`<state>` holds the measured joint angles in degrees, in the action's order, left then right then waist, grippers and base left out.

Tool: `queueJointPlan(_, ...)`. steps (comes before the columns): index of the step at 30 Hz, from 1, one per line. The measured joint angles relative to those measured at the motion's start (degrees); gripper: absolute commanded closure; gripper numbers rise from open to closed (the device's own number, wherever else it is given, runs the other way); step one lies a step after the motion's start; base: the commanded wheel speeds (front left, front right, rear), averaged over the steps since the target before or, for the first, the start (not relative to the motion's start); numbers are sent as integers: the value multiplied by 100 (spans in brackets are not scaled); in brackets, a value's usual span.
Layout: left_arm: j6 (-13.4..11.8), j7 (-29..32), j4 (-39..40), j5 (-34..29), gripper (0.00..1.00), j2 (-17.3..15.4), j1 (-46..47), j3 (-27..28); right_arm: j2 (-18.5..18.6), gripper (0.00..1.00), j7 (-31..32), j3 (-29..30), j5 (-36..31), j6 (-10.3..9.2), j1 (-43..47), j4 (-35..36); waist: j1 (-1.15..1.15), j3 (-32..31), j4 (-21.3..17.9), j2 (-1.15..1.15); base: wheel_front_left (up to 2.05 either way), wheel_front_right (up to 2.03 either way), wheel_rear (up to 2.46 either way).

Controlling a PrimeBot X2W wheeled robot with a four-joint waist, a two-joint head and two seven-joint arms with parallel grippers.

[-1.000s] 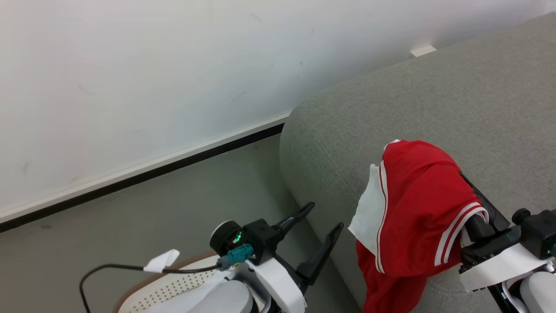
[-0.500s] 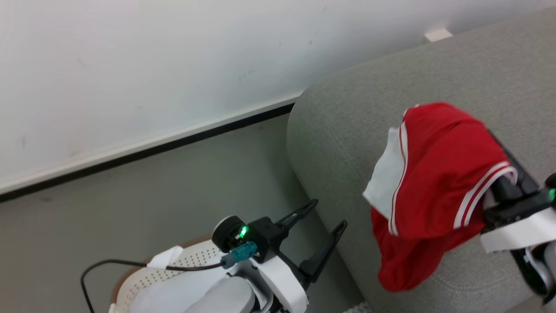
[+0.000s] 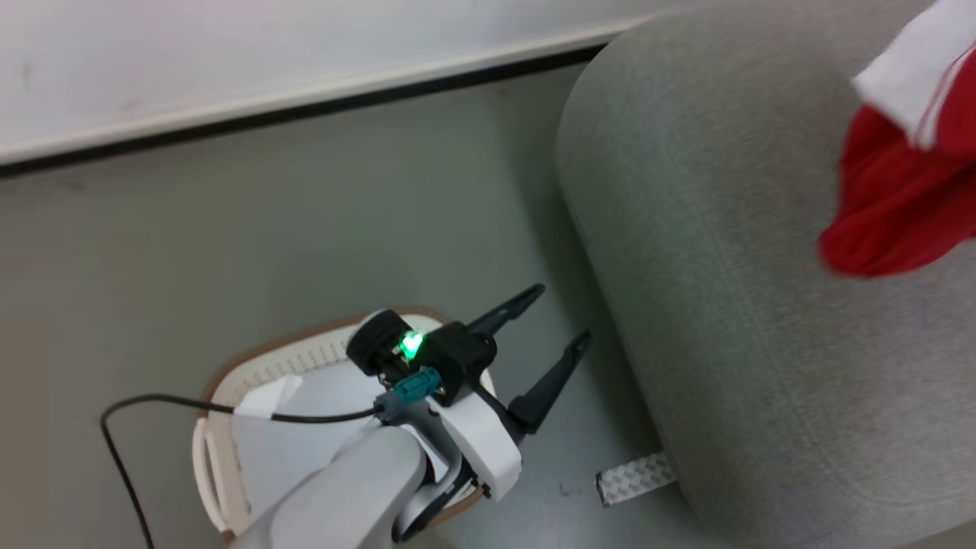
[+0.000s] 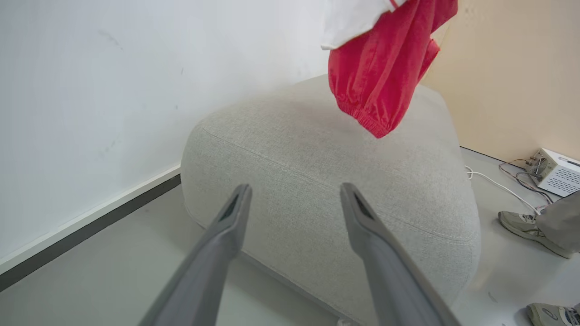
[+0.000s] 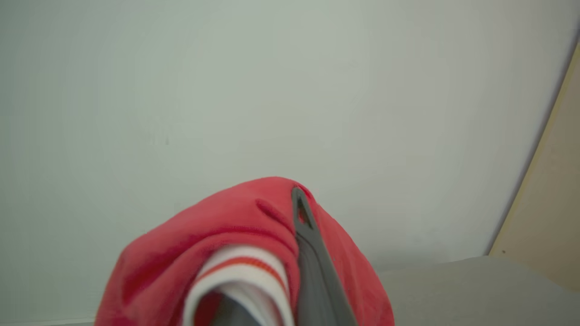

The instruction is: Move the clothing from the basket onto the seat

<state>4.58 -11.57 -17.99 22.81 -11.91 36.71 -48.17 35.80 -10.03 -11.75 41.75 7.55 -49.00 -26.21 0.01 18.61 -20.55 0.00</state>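
The basket (image 3: 293, 364) sits on the floor at left, under my left gripper (image 3: 561, 313), whose jaws stand apart and hold nothing. The seat (image 3: 724, 290) lies to the right. The clothing (image 3: 892, 229) hangs above it, pinched in my right gripper (image 5: 281, 244). Recommended: lower until the fabric rests on the cushion, well inboard of the rounded edge, then release.

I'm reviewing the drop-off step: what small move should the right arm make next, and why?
Probably lower the right claw toward the seat before opening: the clothing hangs from it above the seat's top, apparently not yet resting there.
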Motion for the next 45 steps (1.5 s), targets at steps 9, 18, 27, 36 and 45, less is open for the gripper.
queueJointPlan(9,1,176,276,-77,0,-236,339,40,431,100,-122,577,-73,0,-1441,-1436,1,1019,395,0,0,0,0)
queueJointPlan(18,-42,242,391,-158,0,-359,578,74,25,100,293,156,-437,0,-1992,-2862,0,1734,740,0,0,0,0)
queueJointPlan(27,-68,181,328,-155,0,-348,622,63,-98,100,1848,-396,83,0,-1752,-3443,0,1785,827,0,0,0,0)
queueJointPlan(36,-94,53,149,-85,0,-331,545,12,-163,0,2535,-857,475,0,-1493,-3274,-1,1384,744,0,0,0,0)
queueJointPlan(45,-208,-121,-94,224,0,-293,133,149,-30,0,2956,-1462,502,0,-1116,-2762,-1,481,716,0,0,0,0)
